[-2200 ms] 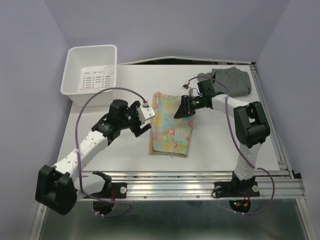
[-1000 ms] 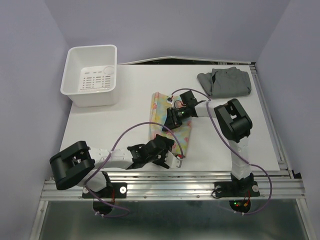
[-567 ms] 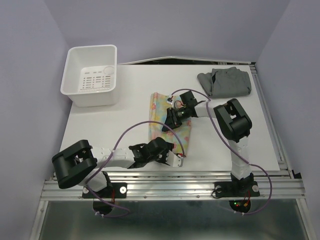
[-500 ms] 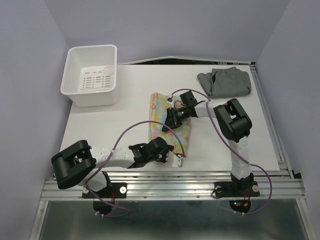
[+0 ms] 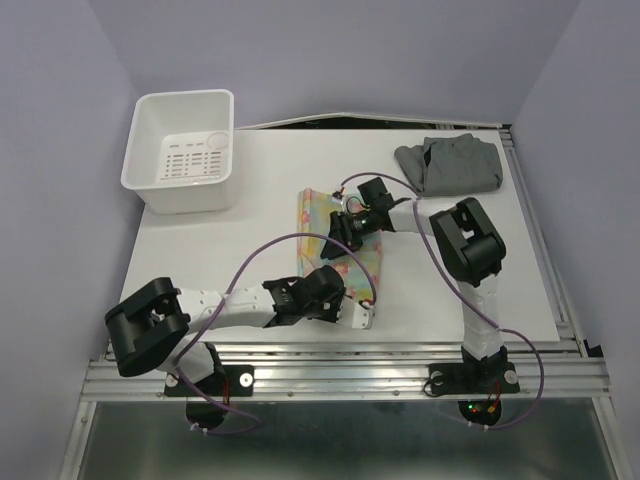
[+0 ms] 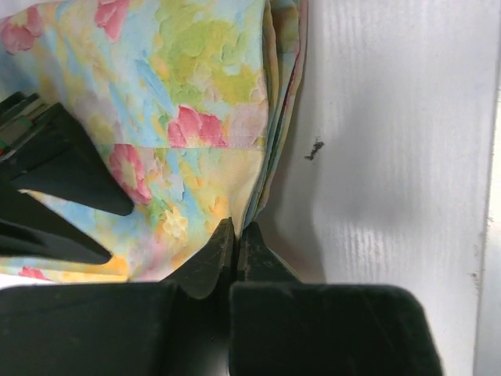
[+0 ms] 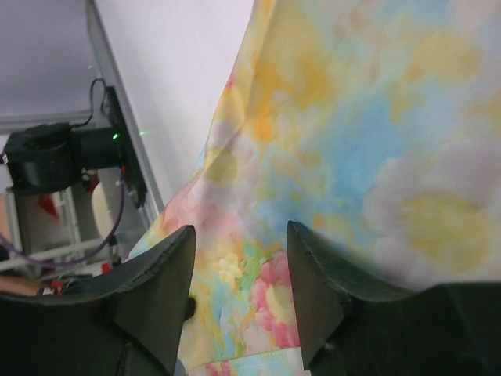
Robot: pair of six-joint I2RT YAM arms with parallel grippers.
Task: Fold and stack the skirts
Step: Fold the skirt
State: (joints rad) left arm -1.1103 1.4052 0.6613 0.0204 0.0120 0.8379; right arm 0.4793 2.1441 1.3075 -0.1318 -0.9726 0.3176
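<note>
The floral skirt (image 5: pixel 312 210), thin pastel cloth with pink flowers, lies folded in the middle of the table. My left gripper (image 5: pixel 345 297) is at its near edge, shut on the folded edge of the floral skirt (image 6: pixel 196 117); the cloth enters between the closed fingertips (image 6: pixel 223 235). My right gripper (image 5: pixel 338 238) hovers low over the skirt's middle, open, with the floral skirt (image 7: pixel 352 141) beneath its spread fingers (image 7: pixel 176 258) and nothing between them. The grey skirt (image 5: pixel 450 165) lies bunched at the far right, away from both grippers.
A white plastic bin (image 5: pixel 185 150) stands at the far left of the white table (image 5: pixel 230 240). The metal rail and arm bases (image 5: pixel 400 375) run along the near edge. Purple cables loop over the skirt. The right gripper's dark fingers (image 6: pixel 55 196) show in the left wrist view.
My left gripper has gone from wide open to shut on the floral skirt's near edge. My right gripper has opened wider and shifted slightly toward the near side.
</note>
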